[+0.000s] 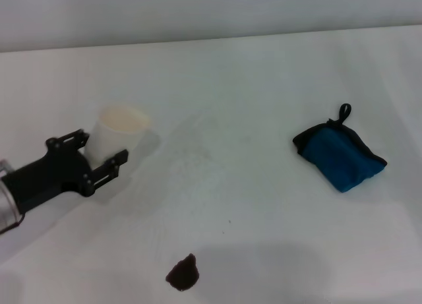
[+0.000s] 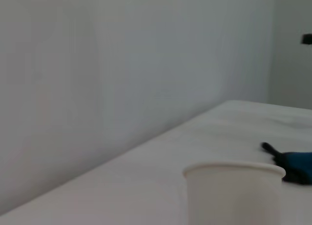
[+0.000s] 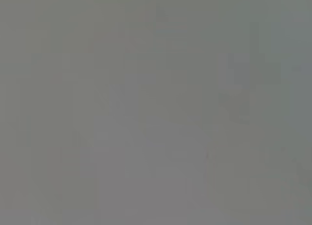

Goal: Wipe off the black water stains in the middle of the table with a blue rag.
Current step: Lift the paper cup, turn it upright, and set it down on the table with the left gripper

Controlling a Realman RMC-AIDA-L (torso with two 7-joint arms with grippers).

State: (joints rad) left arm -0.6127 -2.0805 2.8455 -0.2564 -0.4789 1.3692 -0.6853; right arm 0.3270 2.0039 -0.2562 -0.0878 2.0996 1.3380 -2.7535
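The black water stains are one dark glossy blotch on the white table, near its front edge. The blue rag, folded, with black edging and a small loop, lies untouched at the right; the left wrist view catches its edge. My left gripper is at the left, far from rag and stain. It is partly closed, one finger on either side of the base of a white cup; whether the fingers touch the cup I cannot tell. The right gripper is out of view, and the right wrist view is plain grey.
The white cup is at my left gripper, close in front of the left wrist camera. A pale wall runs behind the table's far edge. A tiny dark speck lies above the stain.
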